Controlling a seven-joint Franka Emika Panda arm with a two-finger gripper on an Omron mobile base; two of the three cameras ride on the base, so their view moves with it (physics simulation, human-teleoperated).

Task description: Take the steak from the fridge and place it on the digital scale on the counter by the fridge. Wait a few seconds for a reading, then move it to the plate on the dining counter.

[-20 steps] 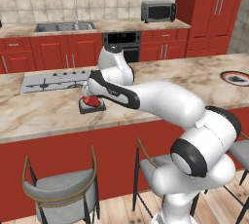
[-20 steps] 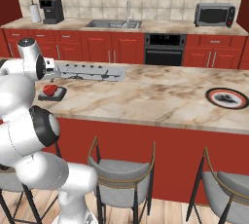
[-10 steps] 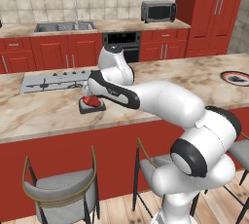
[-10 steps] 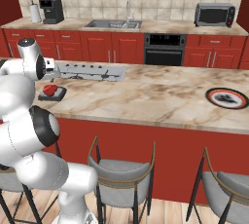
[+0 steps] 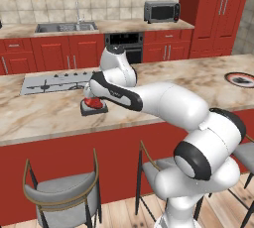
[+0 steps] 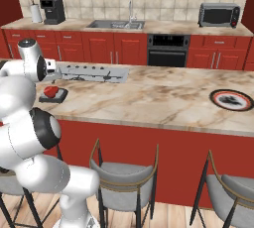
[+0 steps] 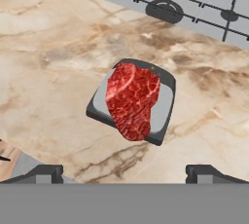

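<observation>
The steak [image 7: 132,101] lay flat on the digital scale [image 7: 164,108], its lower tip hanging slightly over the scale's edge at about 6 o'clock. The scale sat on the marble counter [image 7: 58,57], with the grey cooktop panel [image 7: 194,4] near it toward 12 o'clock. The gripper [image 7: 124,173] hovered above with its fingertips [image 7: 46,172] spread wide, holding nothing and clear of the meat. In the right base view, the plate [image 6: 231,99] rested well apart from the scale [image 6: 54,95], toward 3 o'clock along the same counter.
</observation>
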